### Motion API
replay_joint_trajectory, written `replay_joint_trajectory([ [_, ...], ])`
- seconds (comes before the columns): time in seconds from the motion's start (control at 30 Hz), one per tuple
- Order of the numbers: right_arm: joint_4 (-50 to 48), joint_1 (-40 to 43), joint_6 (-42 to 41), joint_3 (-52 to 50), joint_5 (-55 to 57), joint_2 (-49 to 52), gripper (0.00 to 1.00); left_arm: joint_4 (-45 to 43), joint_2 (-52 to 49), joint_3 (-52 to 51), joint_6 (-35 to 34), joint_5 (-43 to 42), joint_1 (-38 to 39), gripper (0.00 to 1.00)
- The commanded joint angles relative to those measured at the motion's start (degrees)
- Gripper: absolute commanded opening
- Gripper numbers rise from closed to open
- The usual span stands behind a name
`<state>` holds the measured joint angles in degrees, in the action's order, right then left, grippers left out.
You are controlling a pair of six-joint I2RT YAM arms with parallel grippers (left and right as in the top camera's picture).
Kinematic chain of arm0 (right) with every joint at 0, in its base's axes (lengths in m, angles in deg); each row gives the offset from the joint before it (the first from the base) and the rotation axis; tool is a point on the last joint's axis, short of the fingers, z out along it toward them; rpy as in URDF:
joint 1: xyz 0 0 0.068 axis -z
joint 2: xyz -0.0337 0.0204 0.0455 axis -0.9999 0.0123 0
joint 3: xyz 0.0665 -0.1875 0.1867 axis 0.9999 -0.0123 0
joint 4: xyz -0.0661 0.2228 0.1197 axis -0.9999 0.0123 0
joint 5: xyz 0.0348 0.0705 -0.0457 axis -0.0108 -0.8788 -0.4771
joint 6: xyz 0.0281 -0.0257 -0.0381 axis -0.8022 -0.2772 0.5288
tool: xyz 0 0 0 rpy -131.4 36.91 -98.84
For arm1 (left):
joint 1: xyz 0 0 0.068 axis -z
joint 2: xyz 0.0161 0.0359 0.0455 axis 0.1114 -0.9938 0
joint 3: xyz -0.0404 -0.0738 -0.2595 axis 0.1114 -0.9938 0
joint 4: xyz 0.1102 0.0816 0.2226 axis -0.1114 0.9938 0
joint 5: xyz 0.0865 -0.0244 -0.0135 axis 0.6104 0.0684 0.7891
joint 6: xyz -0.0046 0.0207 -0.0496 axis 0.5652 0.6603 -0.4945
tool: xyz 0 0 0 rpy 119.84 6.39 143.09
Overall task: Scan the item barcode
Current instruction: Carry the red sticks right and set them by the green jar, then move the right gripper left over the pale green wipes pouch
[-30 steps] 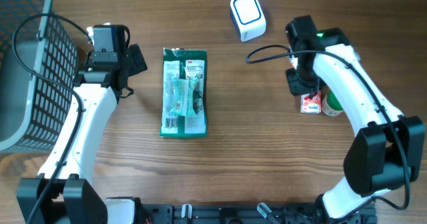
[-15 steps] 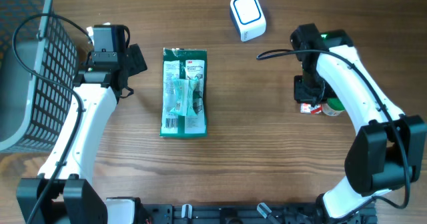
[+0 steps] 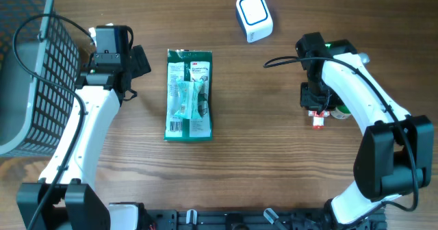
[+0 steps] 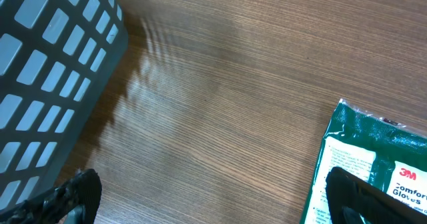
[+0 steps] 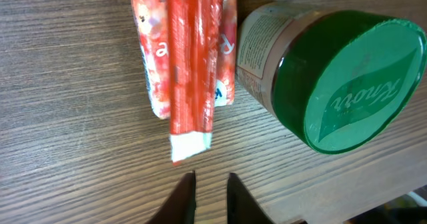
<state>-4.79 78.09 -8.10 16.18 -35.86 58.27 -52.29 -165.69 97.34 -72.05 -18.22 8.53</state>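
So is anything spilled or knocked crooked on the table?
Nothing is spilled or broken. Only the white scanner looks a bit off: it sits turned at a slant to the table edge, while the green glove pack lies straight. The red packet lies right beside the Knorr jar.

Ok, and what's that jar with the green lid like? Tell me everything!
The jar is round, with a big shiny green lid that says Knorr. The lid is on. Its body looks pale and is wrapped in a label with tiny print. It rests on the wooden table. It stands up. A red packet sits right beside it and seems to touch its side. The right gripper is not touching it.
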Motion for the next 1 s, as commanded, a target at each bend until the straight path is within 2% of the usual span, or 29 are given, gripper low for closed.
replay_joint_trajectory([
  [0.0, -0.59, 0.04, -0.57, -0.52, 1.49, 0.00, 0.30, -0.17, 0.07, 0.61, 0.50, 0.52, -0.28, 1.00],
  [0.1, -2.43, 0.04, -0.55, -0.52, -0.46, 0.00, 0.33, -0.17, 0.07, 0.61, 0.50, 0.52, -0.28, 1.00],
  [0.4, -15.47, -1.81, 1.11, -0.52, -33.48, 0.00, 0.38, -0.17, 0.07, 0.61, 0.50, 0.52, -0.28, 1.00],
  [0.53, -23.30, -6.16, 0.72, -0.52, -41.62, 0.00, 0.39, -0.17, 0.07, 0.61, 0.50, 0.52, -0.28, 1.00],
  [0.67, -33.09, -14.82, -0.15, -0.52, -41.55, 0.09, 0.40, -0.17, 0.07, 0.61, 0.50, 0.52, -0.28, 1.00],
  [0.83, -42.69, -24.06, -11.63, -0.52, -33.48, 2.78, 0.41, -0.17, 0.07, 0.61, 0.50, 0.52, -0.28, 1.00],
  [0.97, -48.83, -27.78, -14.32, -0.52, -33.16, 6.01, 0.41, -0.17, 0.07, 0.61, 0.50, 0.52, -0.28, 1.00],
])
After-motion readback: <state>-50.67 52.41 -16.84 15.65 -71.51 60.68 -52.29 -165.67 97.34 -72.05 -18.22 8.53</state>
